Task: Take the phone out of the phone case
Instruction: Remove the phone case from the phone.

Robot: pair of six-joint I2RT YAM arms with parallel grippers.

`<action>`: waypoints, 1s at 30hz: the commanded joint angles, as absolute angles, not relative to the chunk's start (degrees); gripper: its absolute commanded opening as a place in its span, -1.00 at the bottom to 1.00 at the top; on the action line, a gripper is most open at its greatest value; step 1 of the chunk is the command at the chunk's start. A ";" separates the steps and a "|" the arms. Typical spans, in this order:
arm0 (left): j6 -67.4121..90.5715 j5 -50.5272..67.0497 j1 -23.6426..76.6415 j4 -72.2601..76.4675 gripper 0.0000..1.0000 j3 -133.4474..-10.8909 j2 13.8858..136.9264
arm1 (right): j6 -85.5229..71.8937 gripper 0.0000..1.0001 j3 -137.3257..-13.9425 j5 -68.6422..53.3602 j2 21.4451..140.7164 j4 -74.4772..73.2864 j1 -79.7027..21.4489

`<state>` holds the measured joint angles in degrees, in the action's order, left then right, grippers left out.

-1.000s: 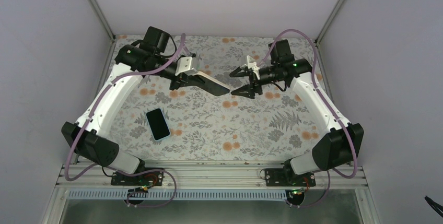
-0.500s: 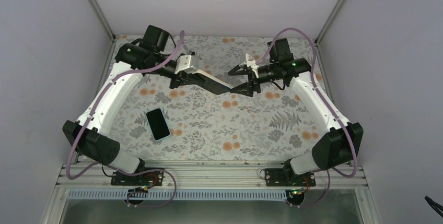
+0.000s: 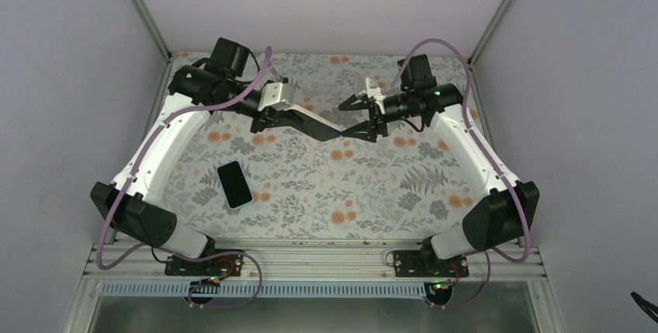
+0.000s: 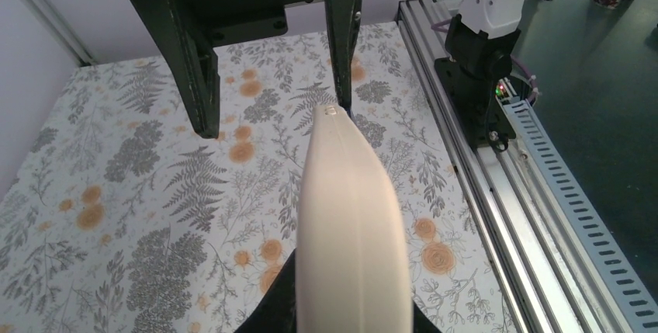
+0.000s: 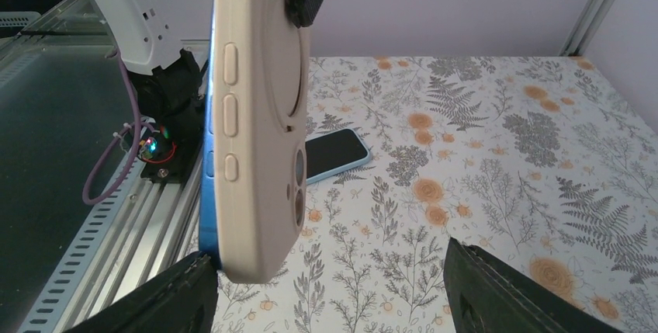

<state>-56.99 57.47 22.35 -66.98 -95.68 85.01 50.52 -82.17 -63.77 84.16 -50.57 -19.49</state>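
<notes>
My left gripper (image 3: 289, 118) is shut on the phone case (image 4: 353, 224), a pale beige-pink shell, and holds it in the air over the table's middle back. The phone (image 3: 316, 126) sits inside it, dark screen up in the top view. Its blue edge (image 5: 207, 216) shows beside the case (image 5: 256, 116) in the right wrist view. My right gripper (image 3: 347, 119) is open, its fingers (image 4: 190, 61) on either side of the case's free end. I cannot tell whether the case's end touches a finger. In the left wrist view only the fingers' dark edges show under the case.
A second bare phone (image 3: 234, 184), black screen with a pale light-blue rim, lies flat on the floral table (image 3: 372, 185) at the front left; it also shows in the right wrist view (image 5: 334, 154). Aluminium rails (image 3: 310, 259) run along the near edge.
My right gripper has barely moved, and the free end of the cased phone still lies between its open fingers. My left gripper has kept its hold and barely moved.
</notes>
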 commanded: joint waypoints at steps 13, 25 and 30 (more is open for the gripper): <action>-58.95 63.55 22.49 -67.00 -0.95 -95.92 82.00 | 48.82 0.43 -83.84 -63.21 86.13 -47.53 -19.99; -65.44 70.10 22.50 -75.31 -0.95 -99.70 83.49 | 31.87 0.33 -81.36 -46.02 84.53 -23.71 -20.40; -67.61 72.97 22.33 -77.62 -0.95 -100.71 83.99 | 28.52 0.32 -82.75 -40.74 85.87 -19.55 -20.78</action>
<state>-62.61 54.61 19.53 -68.60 -98.67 84.33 33.93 -80.05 -54.50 83.53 -32.56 -21.10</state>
